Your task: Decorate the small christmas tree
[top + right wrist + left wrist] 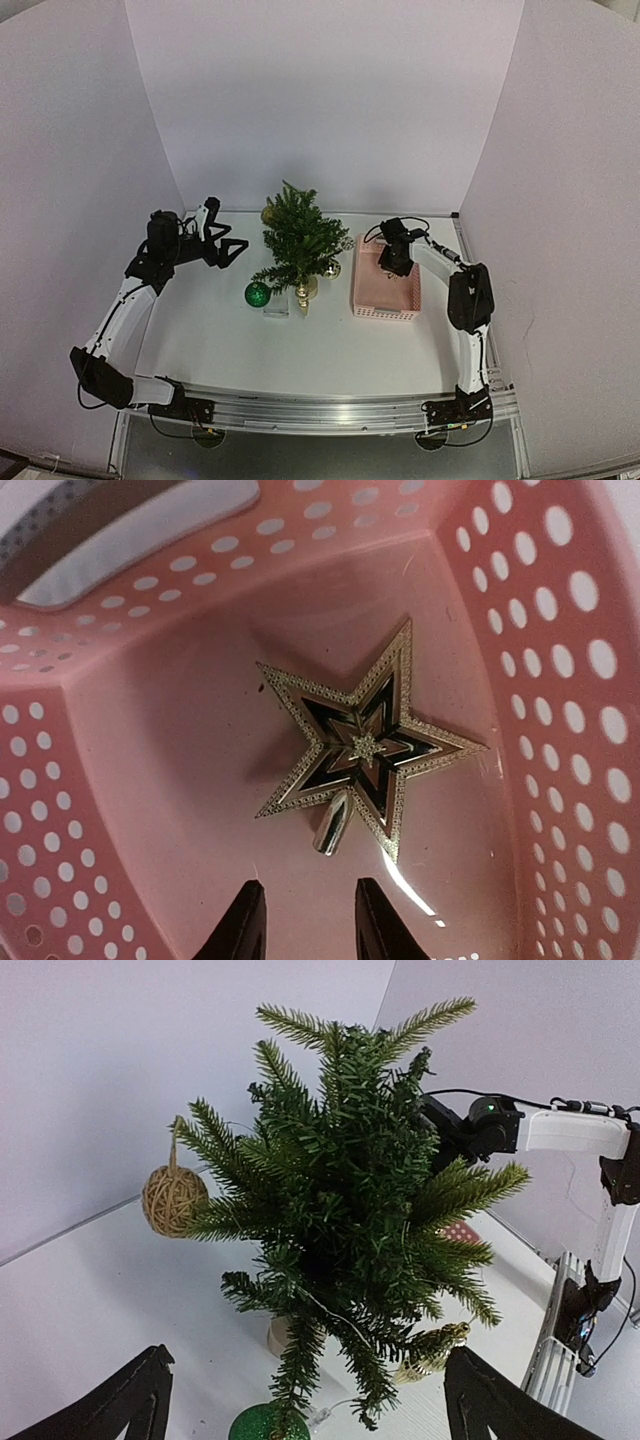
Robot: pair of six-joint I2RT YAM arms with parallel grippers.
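Partly done: the small christmas tree (300, 245) carries ornaments but no topper yet.
A wicker ball (172, 1200) and a gold bauble (435, 1352) hang on the tree, with a green ball (258, 294) low by its foot. The tree stands on the table (330, 345) just ahead of the left jaws, which are spread wide and empty. A gold star (365, 745) lies in the pink basket (130, 590) just ahead of the right jaws, which are narrowly apart and hold nothing. Lifting it onto the treetop looks like what remains.
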